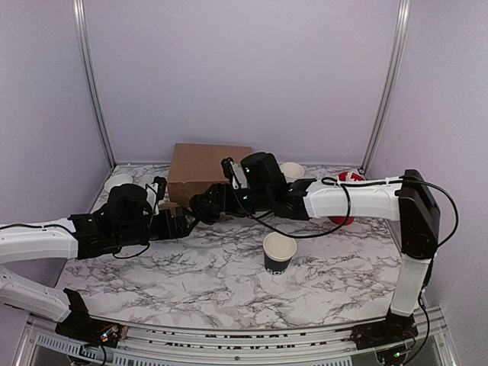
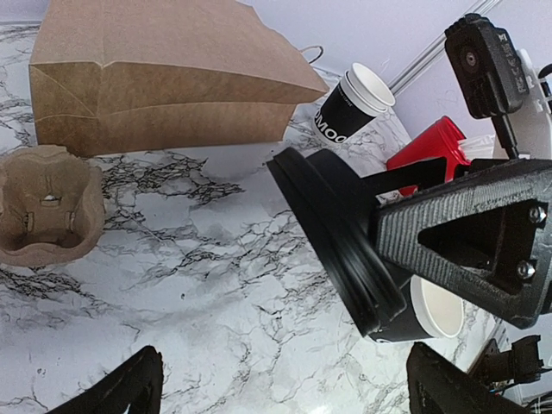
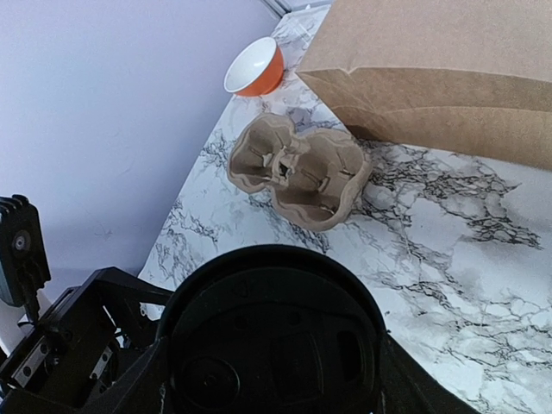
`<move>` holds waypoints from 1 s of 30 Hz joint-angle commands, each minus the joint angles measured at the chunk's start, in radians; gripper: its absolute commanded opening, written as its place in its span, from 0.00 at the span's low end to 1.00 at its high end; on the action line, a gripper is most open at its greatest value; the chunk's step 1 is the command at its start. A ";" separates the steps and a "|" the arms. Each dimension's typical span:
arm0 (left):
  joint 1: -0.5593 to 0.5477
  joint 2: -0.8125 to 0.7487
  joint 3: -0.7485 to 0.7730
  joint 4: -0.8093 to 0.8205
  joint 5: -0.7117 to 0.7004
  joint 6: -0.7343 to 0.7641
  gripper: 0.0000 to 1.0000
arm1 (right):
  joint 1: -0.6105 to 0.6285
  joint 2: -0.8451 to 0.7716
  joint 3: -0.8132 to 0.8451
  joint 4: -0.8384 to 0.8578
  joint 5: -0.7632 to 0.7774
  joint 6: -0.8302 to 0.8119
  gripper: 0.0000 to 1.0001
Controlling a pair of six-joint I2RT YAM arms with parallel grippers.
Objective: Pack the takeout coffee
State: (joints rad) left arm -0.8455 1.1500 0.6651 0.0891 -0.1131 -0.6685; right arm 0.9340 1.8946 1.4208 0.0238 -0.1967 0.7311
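Observation:
The takeout coffee cup [image 1: 279, 252] stands open on the marble, black outside and white inside, with no lid on it. Its round black lid [image 3: 272, 341] is held on edge between the fingers of my right gripper [image 3: 272, 373], which hangs well above the table left of the cup. In the left wrist view the lid [image 2: 341, 237] half hides the cup [image 2: 431, 315] behind it. My left gripper [image 2: 289, 392] is open over bare marble, just left of the right gripper [image 1: 206, 204], with nothing between its fingers.
A brown paper bag [image 1: 206, 169] lies at the back. A pulp cup carrier [image 3: 297, 168] sits in front of it, with an orange bowl [image 3: 254, 69] beyond. A stack of black cups [image 2: 354, 103] and a red cylinder [image 2: 431, 147] stand at the back right.

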 commanded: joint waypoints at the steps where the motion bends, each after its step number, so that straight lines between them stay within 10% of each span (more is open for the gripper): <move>1: -0.006 0.000 0.012 0.029 -0.021 0.004 0.99 | 0.009 0.012 0.040 0.036 -0.006 0.015 0.62; 30: 0.032 0.088 0.027 0.060 -0.114 -0.081 0.99 | 0.025 -0.083 -0.106 0.136 -0.046 0.068 0.62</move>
State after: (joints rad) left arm -0.8318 1.2098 0.6708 0.1215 -0.1959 -0.7177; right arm 0.9382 1.8755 1.3239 0.1024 -0.2039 0.7818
